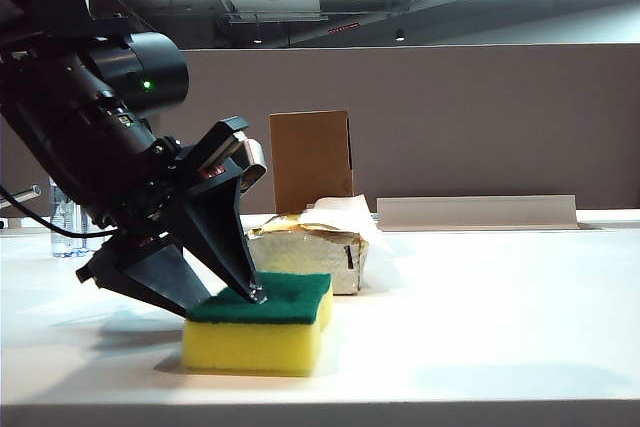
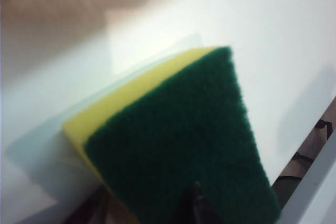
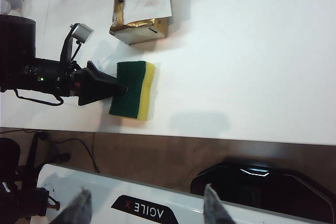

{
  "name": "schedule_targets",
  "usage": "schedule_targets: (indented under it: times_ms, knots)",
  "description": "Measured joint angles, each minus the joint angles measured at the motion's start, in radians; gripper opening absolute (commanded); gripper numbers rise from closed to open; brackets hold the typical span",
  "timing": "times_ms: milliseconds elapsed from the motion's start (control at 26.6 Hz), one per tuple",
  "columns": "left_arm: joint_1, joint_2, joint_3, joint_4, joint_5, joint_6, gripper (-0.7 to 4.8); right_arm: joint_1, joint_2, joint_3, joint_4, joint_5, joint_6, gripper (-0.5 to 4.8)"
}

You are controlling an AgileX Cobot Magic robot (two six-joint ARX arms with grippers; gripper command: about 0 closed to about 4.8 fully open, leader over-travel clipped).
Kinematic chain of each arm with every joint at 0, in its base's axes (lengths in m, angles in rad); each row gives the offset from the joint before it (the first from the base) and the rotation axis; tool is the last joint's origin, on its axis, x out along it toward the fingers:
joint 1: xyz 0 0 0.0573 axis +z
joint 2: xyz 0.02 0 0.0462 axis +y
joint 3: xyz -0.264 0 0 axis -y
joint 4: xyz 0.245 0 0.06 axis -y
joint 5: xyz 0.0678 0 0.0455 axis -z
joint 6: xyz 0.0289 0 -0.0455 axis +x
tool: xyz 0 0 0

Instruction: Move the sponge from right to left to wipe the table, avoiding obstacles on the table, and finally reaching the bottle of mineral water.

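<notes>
- In the exterior view the sponge [image 1: 260, 323] lies flat on the white desk [image 1: 480, 307], low and a little left of centre, green scouring layer up and yellow foam below.
- The left end effector [image 1: 225, 297] slants down from the upper left of that view, its dark fingers meeting the sponge's left end; one fingertip [image 1: 255, 294] presses on the green top.
- The left wrist view is filled by the sponge [image 2: 178, 140], with a dark finger [image 2: 197, 208] showing at the lower edge against the green layer. Whether the fingers are clenched on the sponge or only resting against it cannot be told.
- Just behind the sponge in the exterior view sits the tissue pack [image 1: 315, 252], silvery with a gold top and white tissue sticking out; the brown cardboard box [image 1: 312, 160] stands upright behind it.
- The water bottle [image 1: 62, 229] shows only partly, at the far left behind the left arm.
- The right end effector [image 3: 144, 208] hangs well clear of the desk, over the white robot base at the bottom of its own view, its two grey fingers [image 3: 79, 208] spread apart and holding nothing.
</notes>
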State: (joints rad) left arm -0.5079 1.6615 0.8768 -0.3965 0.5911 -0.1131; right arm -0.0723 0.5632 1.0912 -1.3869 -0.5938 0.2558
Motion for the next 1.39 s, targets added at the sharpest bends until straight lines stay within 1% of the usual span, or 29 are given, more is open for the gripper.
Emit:
schedule_targets:
  times_ms: [38,75,113,150,375,563,638,826,901,1013,1163,1313,1388]
  knots:
    - [0.000,0.000,0.000,-0.004,0.000,0.000,2.04,0.000,0.000,0.000,0.000,0.000,0.000,2.73]
    - [0.000,0.000,0.000,-0.007,0.001,0.000,1.56,0.000,0.000,0.000,0.000,0.000,0.000,2.73]
    - [0.000,0.000,0.000,-0.008,0.002,0.000,0.84,0.000,0.000,0.000,0.000,0.000,0.000,2.72]
    - [0.000,0.000,0.000,-0.008,0.000,0.001,-0.02,0.000,0.000,0.000,0.000,0.000,0.000,2.70]
    - [0.000,0.004,0.000,-0.019,-0.001,-0.008,-0.06,0.000,0.000,0.000,0.000,0.000,0.000,2.70]
    - [-0.002,0.000,0.001,-0.037,-0.060,-0.001,-0.06,0.000,0.000,0.000,0.000,0.000,0.001,2.69]
    - [-0.002,-0.002,0.005,-0.053,-0.082,0.017,-0.06,0.000,0.000,0.000,0.000,0.000,0.001,2.69]
    - [0.003,-0.004,0.006,-0.072,-0.106,0.030,-0.06,0.000,0.000,0.000,0.000,0.000,0.001,2.69]
    - [0.024,-0.004,0.006,-0.089,-0.106,0.042,-0.05,0.000,0.000,0.000,0.000,0.000,0.001,2.69]
    - [0.090,-0.011,-0.003,-0.120,-0.098,0.071,-0.06,0.000,0.000,0.000,0.000,0.000,0.001,2.69]
    - [0.176,-0.037,-0.046,-0.118,-0.075,0.088,-0.06,0.000,0.000,0.000,0.000,0.000,0.001,2.69]
    - [0.232,-0.069,-0.087,-0.110,-0.084,0.125,-0.06,0.000,0.000,0.000,0.000,0.000,0.001,2.69]
    - [0.283,-0.098,-0.124,-0.108,-0.084,0.134,-0.06,0.000,0.000,0.000,0.000,0.001,0.001,2.69]
